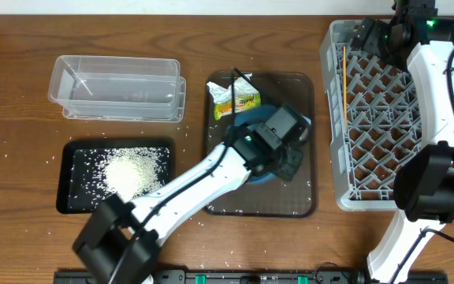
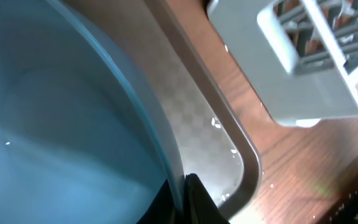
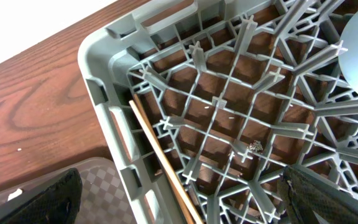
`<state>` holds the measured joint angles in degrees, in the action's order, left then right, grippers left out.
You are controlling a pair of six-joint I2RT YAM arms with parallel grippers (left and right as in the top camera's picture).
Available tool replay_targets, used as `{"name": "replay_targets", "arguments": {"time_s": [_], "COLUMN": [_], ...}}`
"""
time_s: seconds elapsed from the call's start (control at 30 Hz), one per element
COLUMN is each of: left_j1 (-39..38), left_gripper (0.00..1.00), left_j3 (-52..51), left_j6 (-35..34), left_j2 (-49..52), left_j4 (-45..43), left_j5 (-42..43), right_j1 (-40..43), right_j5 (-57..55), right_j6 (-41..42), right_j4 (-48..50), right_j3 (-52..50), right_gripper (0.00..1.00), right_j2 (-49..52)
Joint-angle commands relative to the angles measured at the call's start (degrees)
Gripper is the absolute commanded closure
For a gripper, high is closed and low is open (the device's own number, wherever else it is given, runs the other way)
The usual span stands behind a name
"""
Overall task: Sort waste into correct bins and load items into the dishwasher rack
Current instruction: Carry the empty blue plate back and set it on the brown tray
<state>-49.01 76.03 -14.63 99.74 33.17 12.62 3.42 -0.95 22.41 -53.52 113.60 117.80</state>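
- One grey dishwasher rack [image 1: 365, 199] sat under the right gripper [image 3: 179, 199], whose fingers were spread wide around nothing.
- Brown serving tray [image 1: 290, 201] lay beneath the left gripper [image 2: 180, 196].
- Clear tub [image 1: 117, 59] and black tray [image 1: 68, 185] sat well off to that gripper's left.
- Blue bowl [image 2: 55, 124] hung above the serving tray, its rim pinched by the left gripper.
- Crumpled wrapper [image 1: 237, 101] lay just beyond the left gripper.
- Chopstick [image 3: 163, 168] lay below the right gripper, along the rack wall.
- Rice [image 1: 132, 172] was heaped in the black tray.

Rice [image 1: 128, 170] in flat tray [image 1: 71, 155] left of bowl [image 1: 252, 118]; chopsticks [image 1: 344, 79] in rack [image 1: 331, 142].
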Motion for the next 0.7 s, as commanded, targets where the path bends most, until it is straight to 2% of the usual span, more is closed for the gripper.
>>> {"name": "replay_targets", "arguments": {"time_s": [0.0, 0.17, 0.23, 0.3, 0.4, 0.53, 0.67], "left_j1": [-0.83, -1.99, -2.4, -2.45, -2.45, -2.03, 0.74], "left_gripper": [0.94, 0.91, 0.83, 0.69, 0.59, 0.56, 0.53], "left_j3": [-0.07, -0.07, -0.07, -0.07, -0.07, -0.04, 2.23], "left_j6": [-0.94, -0.92, -0.92, -0.92, -0.92, -0.87, -0.9], "left_j2": [0.66, 1.03, 1.03, 1.03, 1.01, 0.81, 0.15], "left_j4": [-0.04, 1.31, 1.9, 1.9, 1.79, 0.94, 0.85], "left_j5": [4.83, 4.92, 4.9, 4.9, 4.87, 4.17, -1.66], "right_j1": [0.26, 0.26, 0.26, 0.26, 0.26, 0.26, 0.26], "right_j5": [-0.09, -0.09, -0.09, -0.09, -0.09, -0.09, -0.09], "right_j6": [0.72, 0.72, 0.7, 0.72, 0.7, 0.7, 0.7], "right_j4": [-0.07, -0.07, -0.07, -0.07, -0.07, -0.07, -0.07], "right_j3": [-0.04, -0.04, -0.04, -0.04, -0.04, -0.04, -0.04], "right_gripper": [0.01, 0.01, 0.01, 0.01, 0.01, 0.01, 0.01], "right_j2": [0.17, 0.17, 0.17, 0.17, 0.17, 0.17, 0.17]}}
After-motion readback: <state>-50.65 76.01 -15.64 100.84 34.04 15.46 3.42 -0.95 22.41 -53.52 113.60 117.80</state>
